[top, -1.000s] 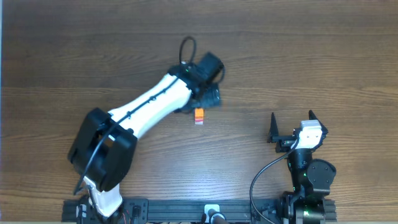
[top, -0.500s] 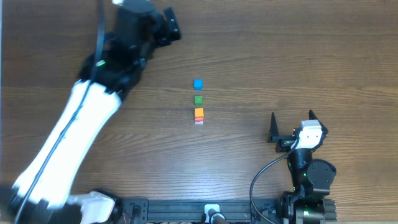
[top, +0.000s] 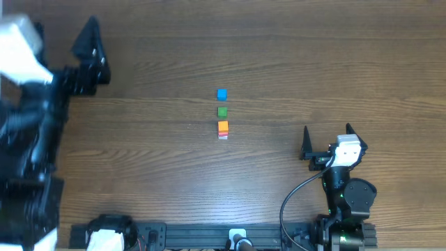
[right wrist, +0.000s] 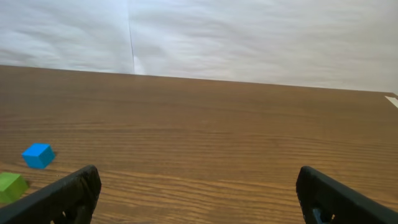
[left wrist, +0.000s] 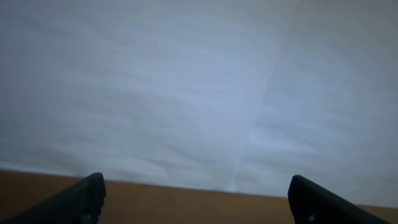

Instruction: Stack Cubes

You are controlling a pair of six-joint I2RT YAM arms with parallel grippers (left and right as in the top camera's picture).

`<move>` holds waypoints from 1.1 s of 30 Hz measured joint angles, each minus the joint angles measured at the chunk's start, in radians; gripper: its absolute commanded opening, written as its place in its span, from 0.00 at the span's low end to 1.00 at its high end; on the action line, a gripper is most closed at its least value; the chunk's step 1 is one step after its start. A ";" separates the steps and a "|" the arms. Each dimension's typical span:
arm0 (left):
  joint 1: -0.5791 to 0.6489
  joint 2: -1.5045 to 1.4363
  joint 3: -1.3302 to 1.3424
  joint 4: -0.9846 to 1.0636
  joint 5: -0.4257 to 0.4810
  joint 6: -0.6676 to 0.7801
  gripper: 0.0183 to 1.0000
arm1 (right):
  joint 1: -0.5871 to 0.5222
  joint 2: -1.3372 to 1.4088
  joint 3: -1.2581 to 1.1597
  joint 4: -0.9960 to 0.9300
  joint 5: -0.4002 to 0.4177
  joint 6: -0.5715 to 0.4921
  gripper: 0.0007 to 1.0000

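Three small cubes sit in a line at the middle of the wooden table (top: 313, 63): a blue cube (top: 221, 94) farthest back, a green cube (top: 222, 111) in the middle, and an orange cube (top: 223, 127) nearest, with a reddish edge showing under it. My left gripper (top: 90, 52) is lifted high at the far left, well away from the cubes, open and empty (left wrist: 196, 196). My right gripper (top: 326, 137) rests low at the right, open and empty. Its wrist view shows the blue cube (right wrist: 38, 155) and the green cube (right wrist: 11, 185) off to one side.
A white wall (right wrist: 249, 37) runs along the table's far edge. The black rail (top: 230, 233) with both arm bases lies along the near edge.
My left arm has swung up and away from the cubes to the far left, uncovering the blue and green cubes. The right arm has not moved.
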 measured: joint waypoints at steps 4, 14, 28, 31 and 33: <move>0.092 -0.183 -0.240 0.160 0.093 0.018 0.96 | 0.000 0.000 0.000 0.000 0.001 0.000 0.99; 0.134 -0.553 -0.723 0.318 0.233 0.048 0.98 | 0.000 0.001 0.000 0.000 0.000 0.000 0.99; 0.070 -0.776 -1.197 0.592 0.248 0.053 1.00 | 0.000 0.001 0.000 0.000 0.000 0.000 0.99; 0.065 -0.800 -1.234 0.594 0.251 0.053 1.00 | 0.000 0.001 0.000 0.000 0.000 0.000 0.99; 0.065 -0.821 -1.260 0.595 0.252 0.053 1.00 | 0.000 0.001 0.000 0.000 0.000 0.000 0.99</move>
